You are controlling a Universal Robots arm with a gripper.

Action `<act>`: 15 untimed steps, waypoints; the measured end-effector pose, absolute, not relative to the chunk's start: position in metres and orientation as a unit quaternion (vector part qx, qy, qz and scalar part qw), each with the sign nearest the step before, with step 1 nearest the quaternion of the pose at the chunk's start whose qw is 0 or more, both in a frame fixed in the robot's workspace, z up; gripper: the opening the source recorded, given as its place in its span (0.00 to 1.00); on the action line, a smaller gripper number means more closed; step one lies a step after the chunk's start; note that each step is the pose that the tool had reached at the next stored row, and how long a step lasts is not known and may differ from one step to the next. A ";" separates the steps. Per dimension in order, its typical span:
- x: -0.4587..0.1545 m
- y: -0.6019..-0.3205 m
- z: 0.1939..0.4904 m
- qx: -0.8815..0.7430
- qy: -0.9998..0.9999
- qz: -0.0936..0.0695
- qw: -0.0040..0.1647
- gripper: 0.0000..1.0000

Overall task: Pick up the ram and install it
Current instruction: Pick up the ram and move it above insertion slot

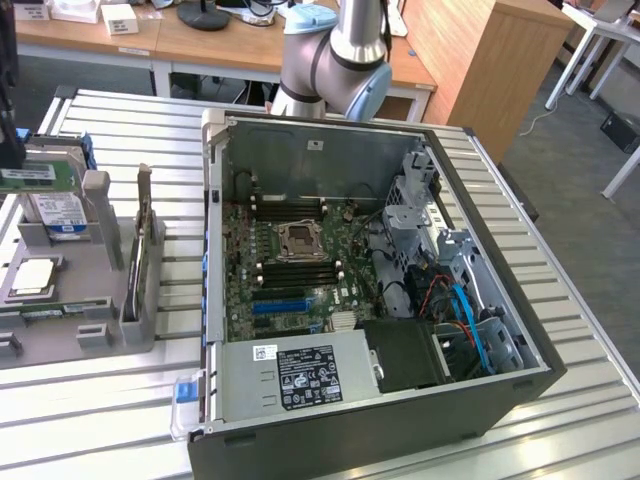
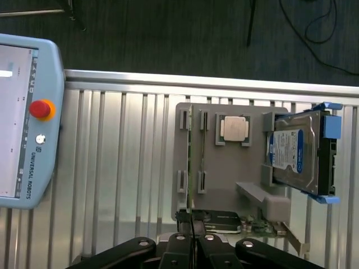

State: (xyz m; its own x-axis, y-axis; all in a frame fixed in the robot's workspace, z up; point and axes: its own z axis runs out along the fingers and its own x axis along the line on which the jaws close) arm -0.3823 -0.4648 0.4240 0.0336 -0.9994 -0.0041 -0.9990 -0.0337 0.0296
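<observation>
Ram [image 2: 190,157] standing on edge in a slot of the grey holder [image 2: 224,168] on the worktop [image 2: 123,168], near the processor chip [image 2: 234,129]. Gripper [image 2: 191,224] hovering over the holder's end, jaws closed on another ram stick.

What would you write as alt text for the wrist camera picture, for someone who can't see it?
A grey holder tray on a slatted metal table carries the ram standing on edge, a square silver processor chip and a hard drive in blue brackets. The gripper holds another ram stick above the tray. A control pendant with a red button sits apart from the tray.
</observation>
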 end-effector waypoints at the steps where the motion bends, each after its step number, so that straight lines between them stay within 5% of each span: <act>1: -0.378 -0.465 0.424 0.719 -0.695 -0.012 0.009 0.12; 15: -0.321 -0.465 0.424 0.719 -0.695 -0.012 0.009 0.12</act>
State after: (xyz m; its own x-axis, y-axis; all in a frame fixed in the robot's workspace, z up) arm -0.3205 -0.4646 0.4239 0.0336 -0.9994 -0.0041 -0.9990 -0.0337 0.0296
